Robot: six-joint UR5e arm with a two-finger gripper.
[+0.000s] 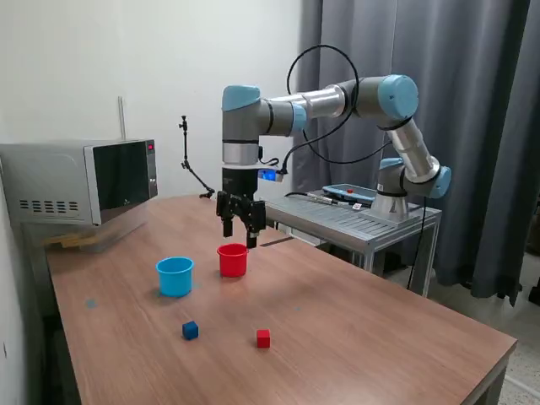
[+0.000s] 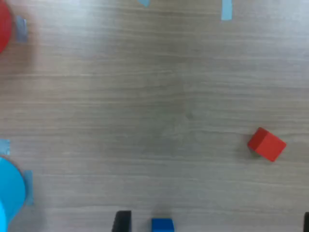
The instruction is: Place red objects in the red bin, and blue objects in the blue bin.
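We see one red cube (image 1: 263,338) and one blue cube (image 1: 190,330) lying on the bare wood of the bench (image 1: 371,329), both well in front of the red cup (image 1: 233,260), on the side of it away from the microwave (image 1: 80,181); the blue cube lies nearer the light blue cup (image 1: 175,276), which stands just beside the red cup on the exterior view's left. We judge both cubes to be light, stiff and small, with flat faces that should not slip much. The sound grip is across two opposite flat faces, low enough that the cube cannot tip out. The red cube sits turned at an angle to the wood grain in the wrist view, so we expect the wrist must rotate to meet its faces squarely. The cups look like thin plastic, light enough to be knocked over by a careless pass. The jaws (image 1: 240,228) hang high above the open bench, in front of the red cup, and they stand apart with nothing between them as far as we can make out. That leaves both cubes well apart from the jaws, out toward the front of the bench from the red cup. In the wrist view the blue cube shows between the two dark finger tips at the frame's edge, though far below them, while the red cube lies off to one side. Whether any cube already rests inside either cup we cannot tell, since neither view looks into them.
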